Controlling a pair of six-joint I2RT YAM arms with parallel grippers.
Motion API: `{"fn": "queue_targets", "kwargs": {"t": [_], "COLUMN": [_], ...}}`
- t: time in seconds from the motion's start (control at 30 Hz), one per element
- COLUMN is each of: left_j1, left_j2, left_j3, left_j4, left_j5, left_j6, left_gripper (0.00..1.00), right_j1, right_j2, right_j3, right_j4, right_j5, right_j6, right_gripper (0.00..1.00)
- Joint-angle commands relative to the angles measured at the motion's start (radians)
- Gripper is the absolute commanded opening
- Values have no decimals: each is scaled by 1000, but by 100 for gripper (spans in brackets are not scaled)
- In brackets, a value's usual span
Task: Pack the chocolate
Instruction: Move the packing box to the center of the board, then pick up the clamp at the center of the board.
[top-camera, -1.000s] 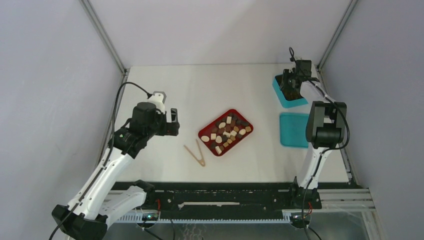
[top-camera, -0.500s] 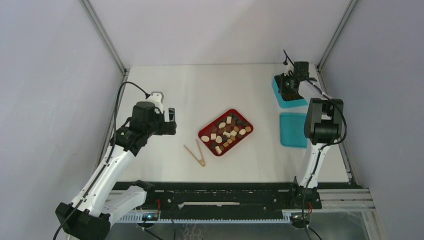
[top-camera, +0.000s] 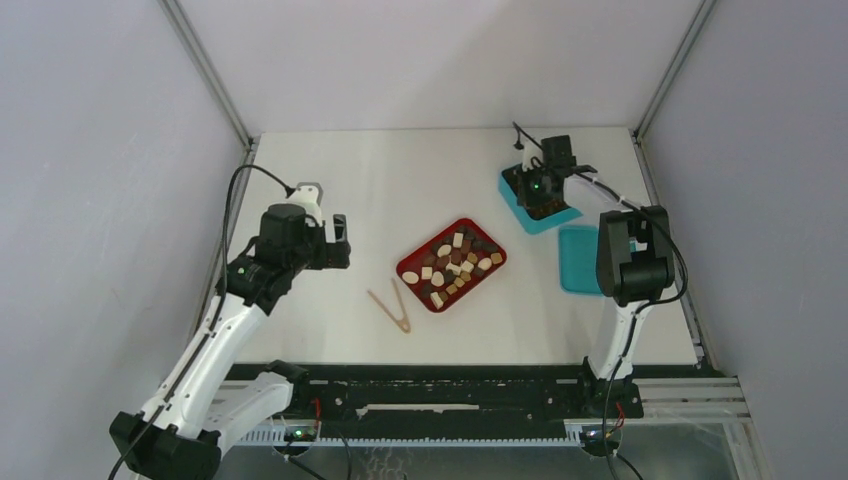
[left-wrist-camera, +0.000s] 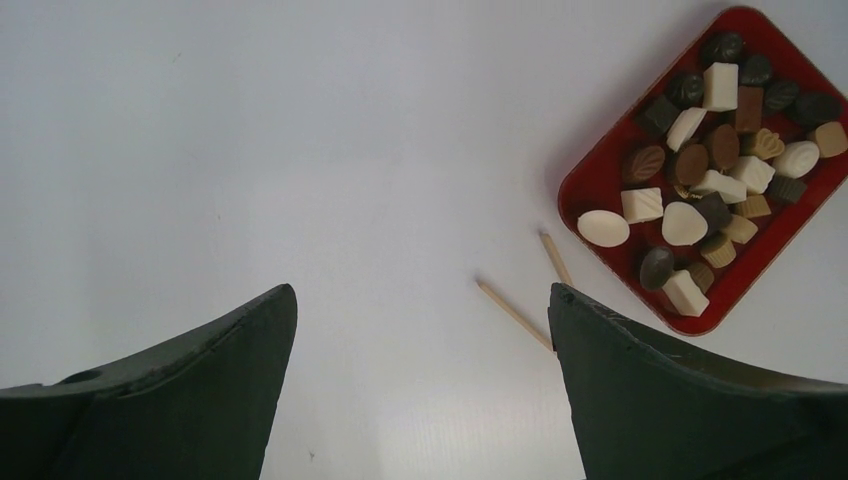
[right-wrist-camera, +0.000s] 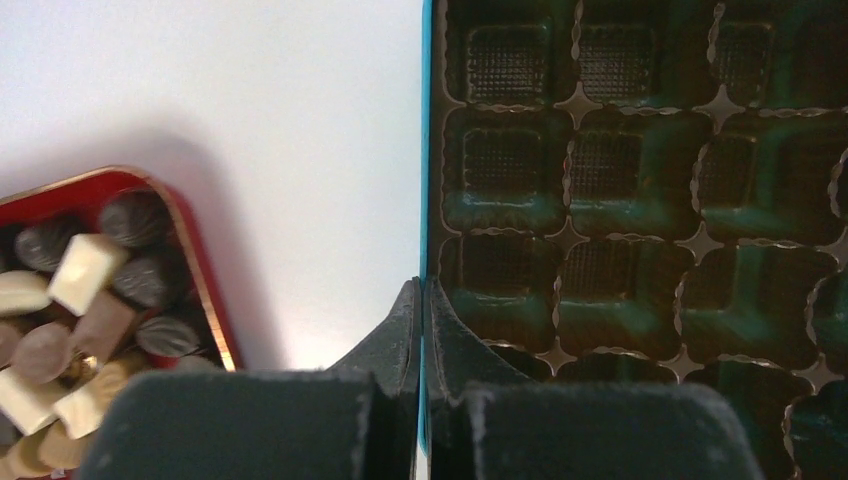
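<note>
White desk (top-camera: 400, 170) is seen whole only in the top view. Teal box (top-camera: 545, 222) is placed upper right of center there, set at an angle, with a teal lid (top-camera: 578, 260) lying flat just below it, partly hidden by the right arm. The box's dark grid insert (right-wrist-camera: 600, 200) is made out properly only in the right wrist view, filling the right half of the frame.

Right gripper (top-camera: 535, 190) is clenched on the box's left wall (right-wrist-camera: 426, 150). The thin teal edge is seen pinched between the fingertips (right-wrist-camera: 421, 300) at bottom center of the wrist view; from above the grasp is not resolved.

Left gripper (top-camera: 338, 240) is held at center left in the top view, released. Its jaws are spread wide over bare desk (left-wrist-camera: 422, 295), nothing between them.

Red tray (top-camera: 405, 270) is at frame center from above, upper right in the left wrist view (left-wrist-camera: 605, 150), lower left in the right wrist view (right-wrist-camera: 210, 300).

Wooden tongs (top-camera: 393, 305) lie just lower left of the tray, apart from it; only two tips (left-wrist-camera: 512, 313) are caught by the left wrist.

Chocolate (top-camera: 455, 265) is piled in the tray; dark, tan and cream pieces (left-wrist-camera: 715, 190) are told apart best in the wrist views (right-wrist-camera: 85, 270).
</note>
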Motion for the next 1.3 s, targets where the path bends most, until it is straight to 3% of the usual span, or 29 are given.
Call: {"fn": "queue_targets", "kwargs": {"t": [0.0, 0.27, 0.63, 0.87, 1.07, 1.27], "left_j1": [8, 6, 8, 7, -4, -87], "left_j2": [-60, -131, -81, -69, -36, 55], "left_j3": [-14, -44, -59, -129, -197, -204], "left_j4": [34, 62, 68, 106, 137, 130], "left_j5": [-28, 7, 94, 121, 84, -12], "left_j6": [-40, -101, -248, -306, -373, -439], "left_gripper": [100, 99, 100, 100, 94, 90], "right_j1": [74, 171, 246, 283, 301, 316], "right_j2": [-62, -112, -203, -282, -418, -604], "right_j3": [-23, -93, -195, -229, -323, -482], "right_j4": [-76, -110, -77, -30, 55, 196], "right_j5": [38, 119, 179, 243, 328, 367], "right_j6": [36, 119, 206, 260, 328, 401], "right_gripper": [0, 0, 1, 27, 41, 54]}}
